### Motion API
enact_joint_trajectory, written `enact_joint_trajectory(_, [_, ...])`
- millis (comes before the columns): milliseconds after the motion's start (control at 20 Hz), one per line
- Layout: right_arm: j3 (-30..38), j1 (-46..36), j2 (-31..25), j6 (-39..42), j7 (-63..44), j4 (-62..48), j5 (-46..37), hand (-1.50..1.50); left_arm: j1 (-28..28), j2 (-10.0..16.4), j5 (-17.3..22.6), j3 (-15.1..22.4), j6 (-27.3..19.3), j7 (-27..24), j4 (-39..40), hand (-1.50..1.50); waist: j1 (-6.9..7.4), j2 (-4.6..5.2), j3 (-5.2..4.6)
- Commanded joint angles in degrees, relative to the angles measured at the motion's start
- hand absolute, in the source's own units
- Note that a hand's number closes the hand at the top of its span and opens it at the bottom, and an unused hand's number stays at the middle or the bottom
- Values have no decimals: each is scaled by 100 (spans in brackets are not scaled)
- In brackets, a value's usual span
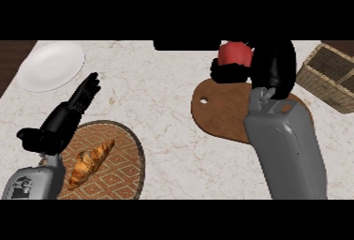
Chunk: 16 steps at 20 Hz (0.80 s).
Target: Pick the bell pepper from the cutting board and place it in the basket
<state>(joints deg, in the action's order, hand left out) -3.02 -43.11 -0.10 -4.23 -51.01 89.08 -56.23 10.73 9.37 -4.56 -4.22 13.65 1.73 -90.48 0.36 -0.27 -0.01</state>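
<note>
The right hand [273, 63] is curled round the red bell pepper [235, 52]. Its black fingers wrap the pepper's right side, and the thumb closes under the pepper's near side. Only the pepper's upper left part shows, and the rest is hidden by the hand. The pepper is off the board's surface in this grip and shows just past the far end of the wooden cutting board [221, 112], near the view's upper edge. How high it hangs above the table cannot be told from this steep angle.

The right grey forearm runs from the lower edge up across the board and covers the board's right half. The board is brown with rounded ends and has a small hole near its far left corner. It lies flat on the pale marbled table [166, 93].

To the right of the hand, near it but apart from it, stands the wicker basket [325, 82], cut off by the view's right edge. The pepper is not in it.

On the left side, the left hand [75, 108] rests with its fingers straight and together, pointing away. Just beside it, near the lower edge, a round woven mat [117, 178] carries a croissant [90, 161]. Farther off, at the upper left, lies a white plate [52, 65].
</note>
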Motion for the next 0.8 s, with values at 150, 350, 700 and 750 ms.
enact_joint_trajectory(150, [244, -1065, -54, 290, -1121, 742, -341, 150, -338, 26, -53, 62, 36, 31, -364, 0, -8, 3, -1])
enact_joint_trajectory(350, [319, -1101, -189, 610, -1389, 847, -590, 150, 234, 188, 90, -316, 99, -306, 538, 0, -78, 21, -3])
enact_joint_trajectory(700, [1150, -2002, -1054, 960, -1101, -240, -583, 150, -29, -105, -94, 76, -115, 271, -273, 0, -3, 19, 0])
enact_joint_trajectory(750, [1174, -2247, -950, 626, -1119, -663, -704, 150, -4, -83, -145, 120, -16, -61, 26, 0, 12, 35, -3])
